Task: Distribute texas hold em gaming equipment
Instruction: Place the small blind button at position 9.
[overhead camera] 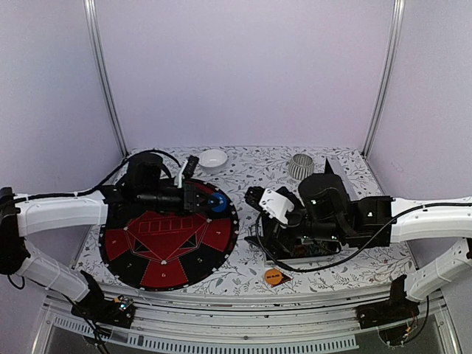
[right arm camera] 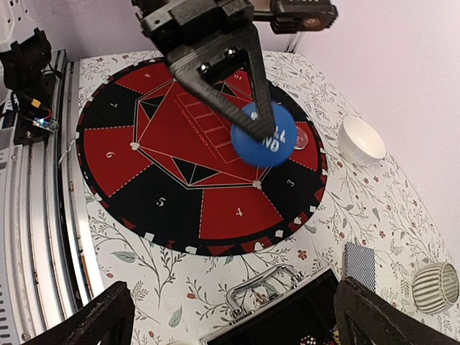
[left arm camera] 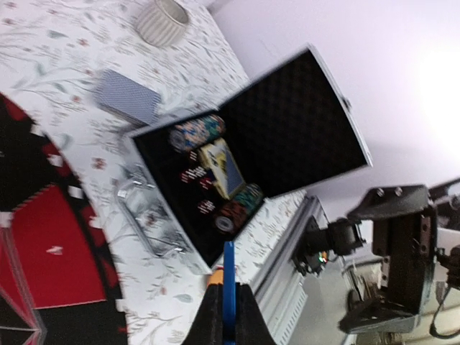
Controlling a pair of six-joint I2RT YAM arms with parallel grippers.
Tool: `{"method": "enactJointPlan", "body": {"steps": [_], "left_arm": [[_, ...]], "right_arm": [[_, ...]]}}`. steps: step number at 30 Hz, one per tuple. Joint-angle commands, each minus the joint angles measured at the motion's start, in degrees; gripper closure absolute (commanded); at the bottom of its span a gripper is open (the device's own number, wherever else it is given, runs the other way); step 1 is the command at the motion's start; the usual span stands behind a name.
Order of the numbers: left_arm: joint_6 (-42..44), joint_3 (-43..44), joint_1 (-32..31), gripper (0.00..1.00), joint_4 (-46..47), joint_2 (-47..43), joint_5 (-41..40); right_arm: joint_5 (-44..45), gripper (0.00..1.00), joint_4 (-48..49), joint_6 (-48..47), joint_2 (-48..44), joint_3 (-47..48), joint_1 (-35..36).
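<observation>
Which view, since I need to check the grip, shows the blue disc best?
The right wrist view: the blue disc faces the camera, lettering visible, pinched in the left pincer. The top view shows it small; the left wrist view shows only its edge.

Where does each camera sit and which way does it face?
Top external: above, behind the arm bases, looking down on the table; both arms show.
Left wrist: faces the open case; its left gripper, shut on the blue disc, shows.
Right wrist: faces the round mat; its open right gripper shows.
Shared: all see the blue disc.
</observation>
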Motion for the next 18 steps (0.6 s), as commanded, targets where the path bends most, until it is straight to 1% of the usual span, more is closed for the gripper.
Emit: {"method": "enactJointPlan", "body": {"steps": [1, 6, 10, 15, 18], "left_arm": [[5.1, -2.7, 12.6, 1.00, -8.7, -5.6, -2.2], [6.9, -4.7, 28.7, 1.00, -14.0, -7.8, -3.2], [5.5, -7.4, 40.6, 1.00, -13.9, -7.2, -0.1], [1.5, -11.0, 51.3, 1.00, -10.4, -3.4, 1.1], [-1.8, -14.7, 55.4, 1.00, -5.6, -0.1, 3.8]], "right_arm": [[-3.7, 0.01, 1.8, 2.5, -3.2, -0.1, -2.4], [-10.7, 0.01, 2.9, 4.2, -4.0, 1.2, -6.8], [-13.6, 0.01, 2.7, 3.2, -1.9, 3.8, -8.9], [-17.3, 0.01, 2.1, 1.5, 1.0, 6.1, -12.1], [-18.8, 0.01, 2.2, 0.7, 2.5, 6.7, -13.9]]}}
